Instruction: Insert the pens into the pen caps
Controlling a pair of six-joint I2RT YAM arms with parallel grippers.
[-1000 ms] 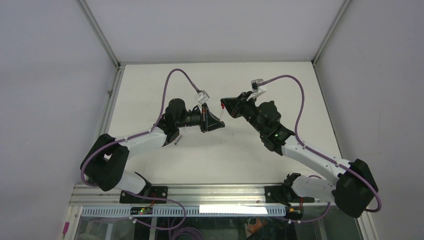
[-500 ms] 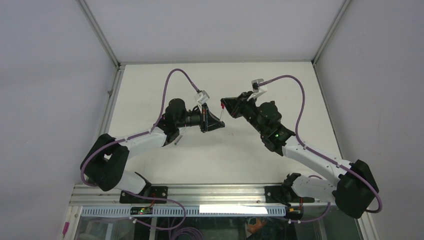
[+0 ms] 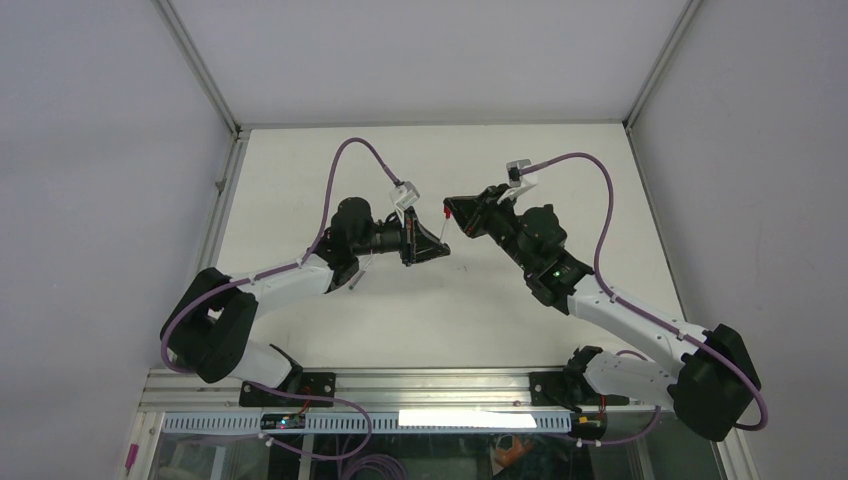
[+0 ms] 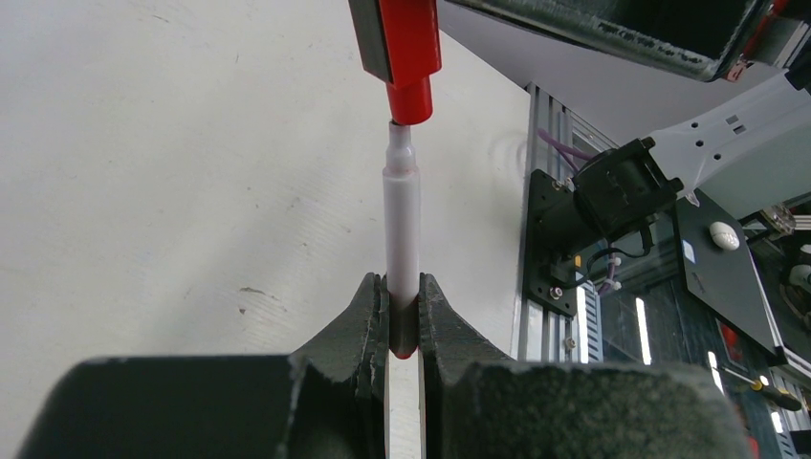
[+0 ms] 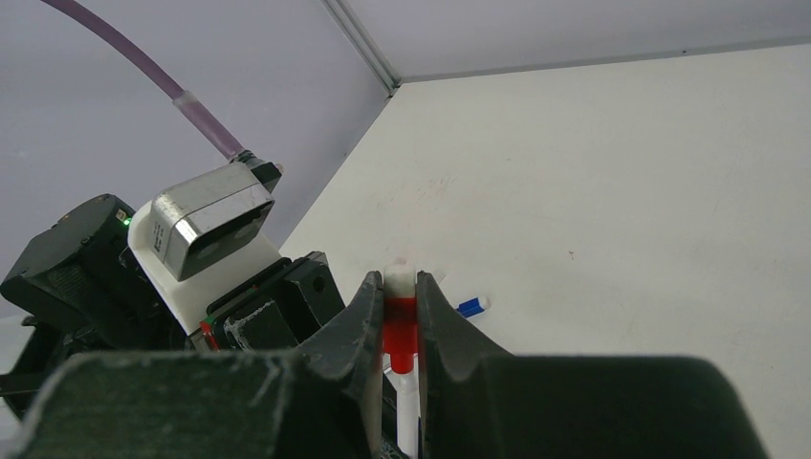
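White tabletop [image 3: 430,320] enclosed by grey walls [image 3: 90,200]. Above its centre, the left gripper [image 4: 403,298] is clamped on an upright white pen [image 4: 402,220], whose tip meets the mouth of the red cap [image 4: 411,67] pinched in the right gripper [image 5: 400,287]. The pen's lower end is hidden between the fingers; a small blue piece [image 5: 471,306] on the table cannot be identified.

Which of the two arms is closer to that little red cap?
The right gripper: its jaws clamp the red cap. The left gripper holds the far end of the white pen, whose tip is at the cap's mouth.
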